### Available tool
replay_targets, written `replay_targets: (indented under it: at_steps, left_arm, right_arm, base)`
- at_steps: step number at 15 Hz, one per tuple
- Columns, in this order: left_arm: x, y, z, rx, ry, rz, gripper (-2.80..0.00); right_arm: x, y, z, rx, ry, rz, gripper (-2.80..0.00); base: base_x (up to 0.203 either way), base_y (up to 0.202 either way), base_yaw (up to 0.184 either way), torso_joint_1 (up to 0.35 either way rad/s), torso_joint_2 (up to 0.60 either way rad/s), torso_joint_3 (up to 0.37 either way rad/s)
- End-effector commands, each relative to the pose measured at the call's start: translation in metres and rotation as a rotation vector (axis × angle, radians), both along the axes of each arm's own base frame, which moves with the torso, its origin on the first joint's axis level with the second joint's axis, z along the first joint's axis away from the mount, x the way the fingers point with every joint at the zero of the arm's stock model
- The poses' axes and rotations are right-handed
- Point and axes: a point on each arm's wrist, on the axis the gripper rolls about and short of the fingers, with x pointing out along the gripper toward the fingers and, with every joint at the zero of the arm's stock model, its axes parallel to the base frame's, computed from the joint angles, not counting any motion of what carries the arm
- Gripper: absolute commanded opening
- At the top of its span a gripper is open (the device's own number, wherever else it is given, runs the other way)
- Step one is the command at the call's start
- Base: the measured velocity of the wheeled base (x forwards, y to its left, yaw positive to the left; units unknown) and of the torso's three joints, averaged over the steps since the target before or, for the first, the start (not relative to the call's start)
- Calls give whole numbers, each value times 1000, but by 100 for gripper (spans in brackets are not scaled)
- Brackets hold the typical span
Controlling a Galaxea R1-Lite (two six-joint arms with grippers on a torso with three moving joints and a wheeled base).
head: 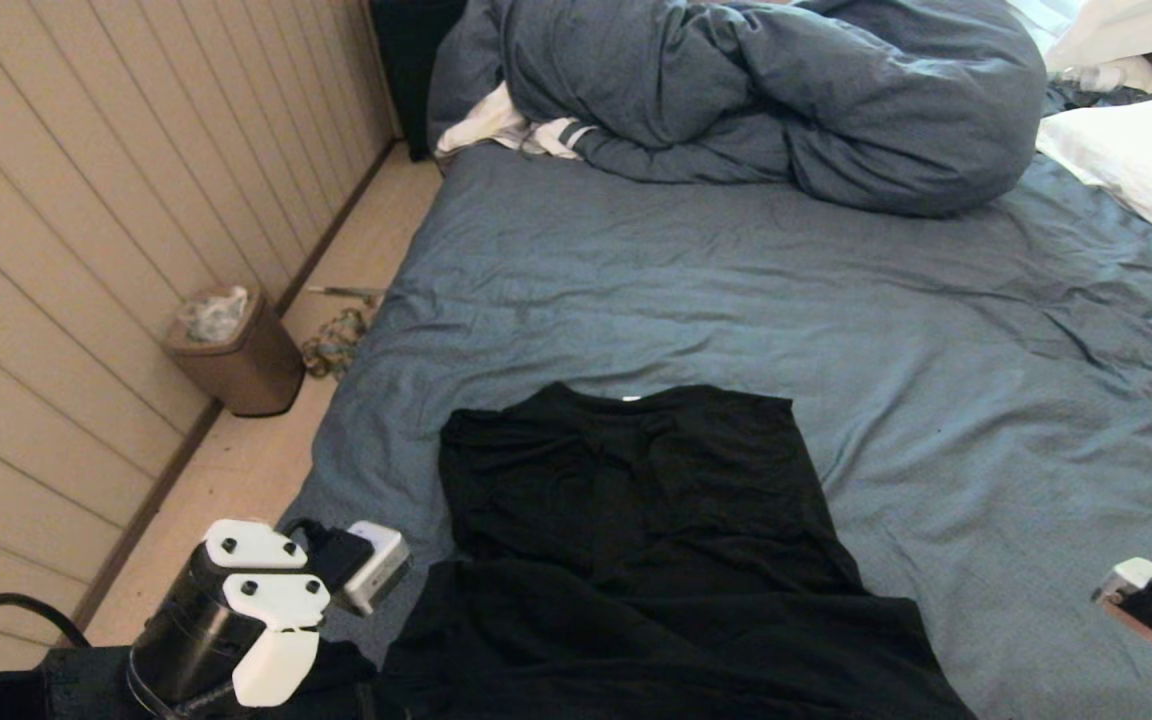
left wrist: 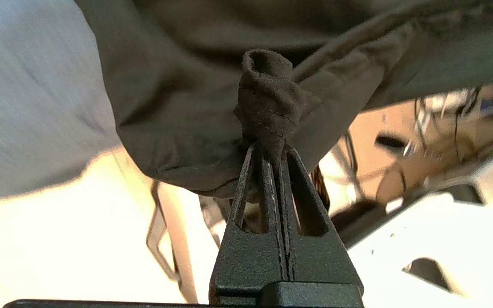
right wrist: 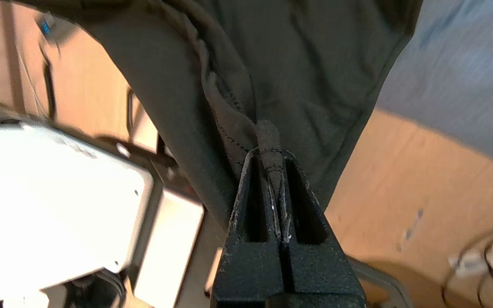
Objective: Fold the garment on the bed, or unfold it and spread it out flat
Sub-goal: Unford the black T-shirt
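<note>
Pale panelled wall [head: 86, 200] runs down the left side of the room, with a strip of light floor [head: 246, 460] between it and the bed. On that floor a small brown waste bin [head: 236, 350] stands against the wall, with a tangle of something just beyond it that I cannot make out.

Next comes the left arm, low at the near left corner of the bed. Its left gripper [left wrist: 272, 156] has both jaws pressed together on a bunched, rolled bit of the garment's edge, the dark cloth sticking out past the tips and spreading away from them.

Over the near middle of the bed [head: 736, 270], on its wrinkled blue-grey sheet, lies the garment [head: 636, 520], a black T-shirt. Its collar end points away toward the far side, with a small white tag at the neck, and that far part lies fairly flat on the sheet. The near part is wider and runs off the near edge toward the two arms.

At the far end a bunched blue-grey duvet [head: 766, 90] is heaped up, with a white-and-striped cloth [head: 516, 130] poking out at its left. White pillows [head: 1146, 170] sit at the far right.

Farthest right, the right gripper [right wrist: 274, 167] is likewise clamped tight on a stitched hem of the shirt, past the bed's near edge.
</note>
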Motion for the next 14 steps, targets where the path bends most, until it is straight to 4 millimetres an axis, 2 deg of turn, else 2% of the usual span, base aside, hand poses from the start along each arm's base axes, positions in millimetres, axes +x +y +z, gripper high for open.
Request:
replay_targets:
  at_steps: [1,5,7,8,9,14]
  left_arm:
    - [-3,-3,-14,40,52,-22,-280]
    - [-14,2,-26,70,105,-61,-280]
    - [-20,1,-29,80,114,-85,-280]
    - [-21,0,-29,76,116,-85,0]
    - [-22,0,-29,74,121,-83,0]
    - [-30,3,-27,64,112,-109,0]
  right_arm:
    - [8,1,-11,-17,81,11,-280]
    - [10,1,-26,-96,137,48,-280]
    - [10,1,-27,-98,138,48,-280]
    - [10,1,-27,-98,142,46,-280]
    - [10,0,-28,-100,142,45,0]
    - [11,0,-25,-104,127,46,0]
  base:
    - [0,0,0,0,0,0]
    - [0,0,0,0,0,0]
    - [0,0,0,0,0,0]
    - [0,0,0,0,0,0]
    - [0,0,0,0,0,0]
    - [0,0,0,0,0,0]
